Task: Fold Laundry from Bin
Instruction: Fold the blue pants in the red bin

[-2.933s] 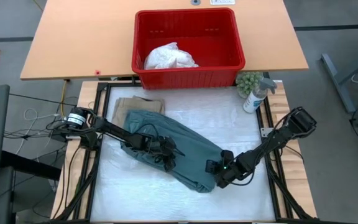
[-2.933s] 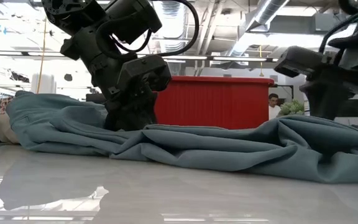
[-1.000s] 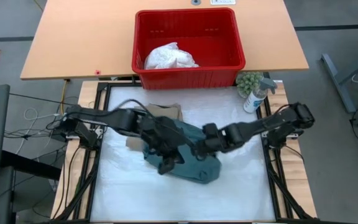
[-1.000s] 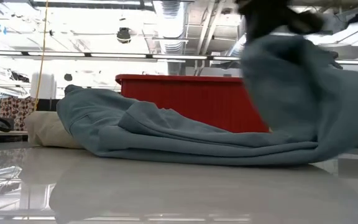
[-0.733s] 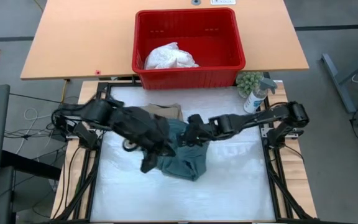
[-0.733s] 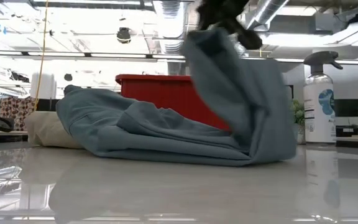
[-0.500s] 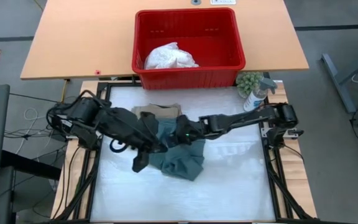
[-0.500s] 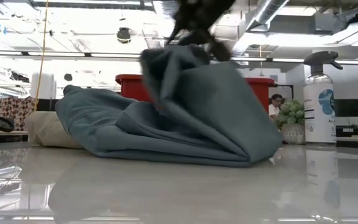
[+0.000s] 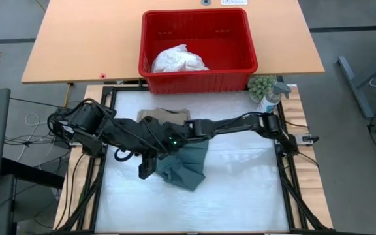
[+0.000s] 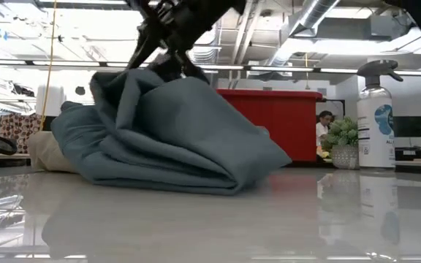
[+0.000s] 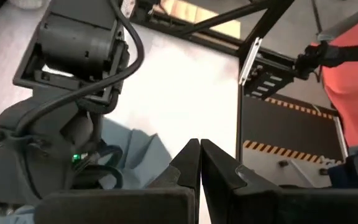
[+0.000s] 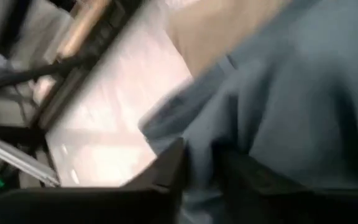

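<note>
Counter [image 9: 240, 189]: glossy white, dark teal-green cloth garment [image 9: 187, 164] heaped mid-surface. Left fingers [image 11: 199, 163] pressed together, empty. Right fingers [image 12: 197, 163] narrowly apart at the garment; grip unclear. Open-ceiling room behind.

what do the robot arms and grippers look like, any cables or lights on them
Both arms are dark, near-black jointed links. The left arm has a bulky round joint near its base and a loose black cable looping off it. The right arm is slimmer, with a small green light near its wrist. The left gripper has two flat, dark, tapering fingers; the right gripper has similar dark blocky fingers.
</note>
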